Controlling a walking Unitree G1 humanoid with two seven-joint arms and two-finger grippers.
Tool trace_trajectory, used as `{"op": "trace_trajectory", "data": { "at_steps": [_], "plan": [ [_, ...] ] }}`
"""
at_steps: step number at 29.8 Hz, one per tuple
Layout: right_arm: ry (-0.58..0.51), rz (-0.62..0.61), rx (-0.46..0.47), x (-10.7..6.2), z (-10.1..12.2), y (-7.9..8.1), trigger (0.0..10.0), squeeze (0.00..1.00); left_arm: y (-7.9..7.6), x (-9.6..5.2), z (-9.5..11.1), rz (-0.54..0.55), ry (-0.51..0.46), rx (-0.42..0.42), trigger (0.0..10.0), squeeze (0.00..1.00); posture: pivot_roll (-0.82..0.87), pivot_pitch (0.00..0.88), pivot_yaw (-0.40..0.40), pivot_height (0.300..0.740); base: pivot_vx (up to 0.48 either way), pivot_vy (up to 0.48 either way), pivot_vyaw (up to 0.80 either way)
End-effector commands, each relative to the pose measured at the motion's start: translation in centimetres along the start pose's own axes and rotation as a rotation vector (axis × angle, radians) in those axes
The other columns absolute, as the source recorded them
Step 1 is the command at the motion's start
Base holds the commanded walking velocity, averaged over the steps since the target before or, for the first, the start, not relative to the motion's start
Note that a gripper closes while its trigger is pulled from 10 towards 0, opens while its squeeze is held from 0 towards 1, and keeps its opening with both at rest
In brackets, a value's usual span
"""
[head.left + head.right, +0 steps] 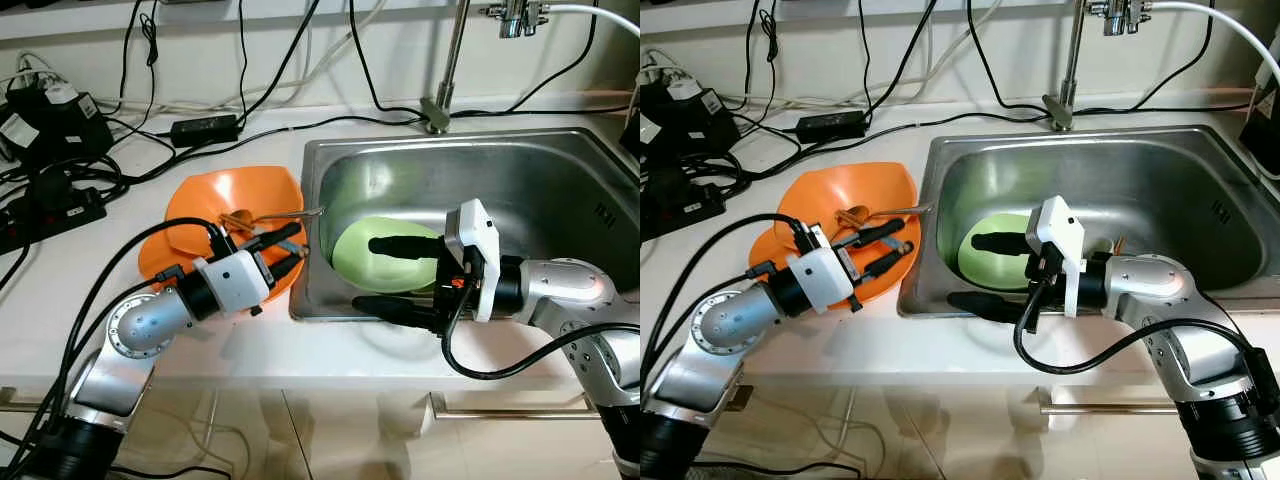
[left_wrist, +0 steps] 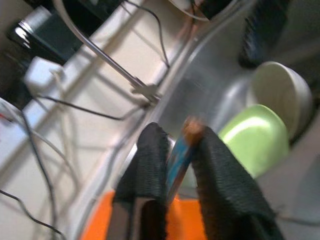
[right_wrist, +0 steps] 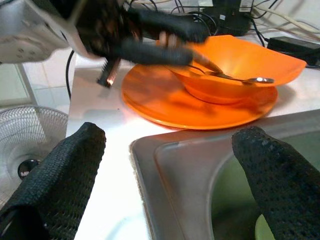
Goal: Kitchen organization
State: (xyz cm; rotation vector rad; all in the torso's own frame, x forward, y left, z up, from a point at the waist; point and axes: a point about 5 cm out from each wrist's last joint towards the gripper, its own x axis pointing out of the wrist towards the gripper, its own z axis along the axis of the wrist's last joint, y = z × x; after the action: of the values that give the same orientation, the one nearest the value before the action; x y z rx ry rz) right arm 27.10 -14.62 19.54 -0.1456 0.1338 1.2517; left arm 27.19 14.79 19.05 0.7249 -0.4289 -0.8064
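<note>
Left eye view: the left gripper (image 1: 288, 252) is hovering over the orange bowl (image 1: 235, 205), which is sitting on an orange plate (image 1: 160, 258) on the white counter (image 1: 90, 290) just beside the sink (image 1: 560, 170). Its fingers are pinched on a thin item with a blue shaft and a brownish tip, too blurred to name. A spoon (image 1: 275, 215) is lying in the bowl, its handle reaching over the rim toward the sink.

The right gripper (image 1: 395, 275) is reaching across the near left corner of the sink with its fingers spread wide, one above the green plate (image 1: 385, 265), one along the sink's front edge, holding nothing. A pale bowl (image 2: 280, 92) is sitting in the sink beside the green plate.

The step in hand looks like taking the thin item away from the orange bowl. Next, the left gripper probably needs to keep its hold and lift clear of the bowl, while the right one needs to close on the green plate's rim to lift it.
</note>
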Motion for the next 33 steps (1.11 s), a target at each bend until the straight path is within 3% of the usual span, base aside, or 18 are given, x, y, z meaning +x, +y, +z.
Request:
{"op": "trace_trajectory", "data": {
  "at_steps": [1, 4, 11, 12, 13, 15, 16, 19, 21, 23, 26, 27, 28, 29, 30, 31, 32, 33],
  "plan": [
    [-0.009, 0.003, -0.02, 0.3, 0.3, -0.1, 10.0, 0.0, 1.1, -0.3, 0.7, 0.035, -0.005, 0.031, 0.0, 0.0, -0.1, 0.0, 0.107, 0.74, 0.0, 0.0, 0.0],
    [-0.011, 0.002, -0.02, 0.4, 0.3, -0.2, 10.0, 0.0, 1.6, -0.4, 1.1, 0.051, -0.013, 0.048, 0.0, 0.0, -0.09, 0.0, 0.106, 0.74, 0.0, 0.0, 0.0],
    [-0.022, -0.005, -0.019, 0.6, 0.3, -0.5, 10.0, 0.0, 4.2, -0.6, 4.3, 0.135, -0.086, 0.15, 0.0, 0.0, -0.07, 0.0, 0.1, 0.74, 0.0, 0.0, 0.0],
    [-0.028, -0.008, -0.017, 0.7, 0.3, -0.7, 10.0, 0.0, 6.0, -0.2, 6.0, 0.206, -0.137, 0.193, 0.0, 0.0, -0.07, 0.0, 0.097, 0.74, 0.0, 0.0, 0.0],
    [-0.028, -0.008, -0.017, 0.7, 0.3, -0.7, 10.0, 0.0, 6.0, -0.2, 6.0, 0.206, -0.137, 0.193, 0.0, 0.0, -0.07, 0.0, 0.097, 0.74, 0.0, 0.0, 0.0],
    [-0.038, -0.018, -0.016, 0.9, 0.3, -0.8, 10.0, 0.0, 7.9, 0.1, 7.4, 0.284, -0.188, 0.216, 0.0, 0.0, -0.07, 0.0, 0.098, 0.74, 0.0, 0.0, 0.0],
    [-0.038, -0.018, -0.016, 0.9, 0.3, -0.8, 10.0, 0.0, 7.9, 0.1, 7.4, 0.284, -0.188, 0.216, 0.0, 0.0, -0.07, 0.0, 0.098, 0.74, 0.0, 0.0, 0.0],
    [-0.059, -0.047, -0.018, 1.3, 0.4, -1.2, 10.0, 0.0, 10.0, 0.4, 8.2, 0.364, -0.22, 0.224, 0.0, 0.0, -0.07, 0.0, 0.101, 0.74, 0.0, 0.0, 0.0],
    [-0.068, -0.058, -0.018, 1.4, 0.5, -1.3, 10.0, 0.0, 10.3, 0.5, 8.1, 0.377, -0.217, 0.214, 0.0, 0.0, -0.08, 0.0, 0.103, 0.74, 0.0, 0.0, 0.0],
    [-0.095, -0.109, -0.011, 1.5, 0.7, -1.8, 10.0, 0.0, 11.3, 0.7, 8.1, 0.465, -0.246, 0.123, 0.0, 0.0, -0.08, 0.0, 0.107, 0.74, 0.0, 0.0, 0.0],
    [-0.103, -0.127, -0.008, 1.5, 0.7, -2.0, 10.0, 0.0, 11.6, 0.7, 8.1, 0.492, -0.256, 0.093, 0.0, 0.0, -0.08, 0.0, 0.107, 0.74, 0.0, 0.0, 0.0],
    [-0.125, -0.17, 0.001, 1.6, 0.9, -2.5, 10.0, 0.0, 12.4, 0.8, 8.1, 0.58, -0.293, -0.032, 0.0, 0.0, -0.08, 0.0, 0.107, 0.74, 0.0, 0.0, 0.0],
    [-0.156, -0.226, 0.007, 1.7, 1.1, -3.0, 10.0, 0.0, 13.6, 1.0, 7.7, 0.698, -0.351, -0.242, 0.0, 0.0, -0.08, 0.0, 0.108, 0.74, 0.0, 0.0, 0.0],
    [-0.203, -0.314, 0.029, 2.0, 1.5, -4.0, 10.0, 0.0, 14.6, 1.4, 6.8, 0.821, -0.44, -0.59, 0.0, 0.0, -0.08, 0.0, 0.112, 0.74, 0.0, 0.0, 0.0],
    [-0.216, -0.341, 0.041, 2.1, 1.6, -4.3, 10.0, 0.0, 14.7, 1.6, 6.5, 0.843, -0.47, -0.699, 0.0, 0.0, -0.08, 0.0, 0.112, 0.74, 0.0, 0.0, 0.0],
    [-0.239, -0.365, 0.059, 2.1, 1.8, -4.5, 10.0, 0.0, 14.7, 2.0, 5.9, 0.849, -0.519, -0.865, 0.0, 0.0, -0.09, 0.0, 0.114, 0.74, 0.0, 0.0, 0.0],
    [-0.239, -0.365, 0.059, 2.1, 1.8, -4.5, 10.0, 0.0, 14.7, 2.0, 5.9, 0.849, -0.519, -0.865, 0.0, 0.0, -0.09, 0.0, 0.114, 0.74, 0.0, 0.0, 0.0],
    [-0.255, -0.38, 0.071, 2.2, 1.9, -4.7, 10.0, 0.0, 14.6, 2.3, 5.6, 0.847, -0.552, -0.977, 0.0, 0.0, -0.09, 0.0, 0.114, 0.74, 0.0, 0.0, 0.0]
  ]
}}
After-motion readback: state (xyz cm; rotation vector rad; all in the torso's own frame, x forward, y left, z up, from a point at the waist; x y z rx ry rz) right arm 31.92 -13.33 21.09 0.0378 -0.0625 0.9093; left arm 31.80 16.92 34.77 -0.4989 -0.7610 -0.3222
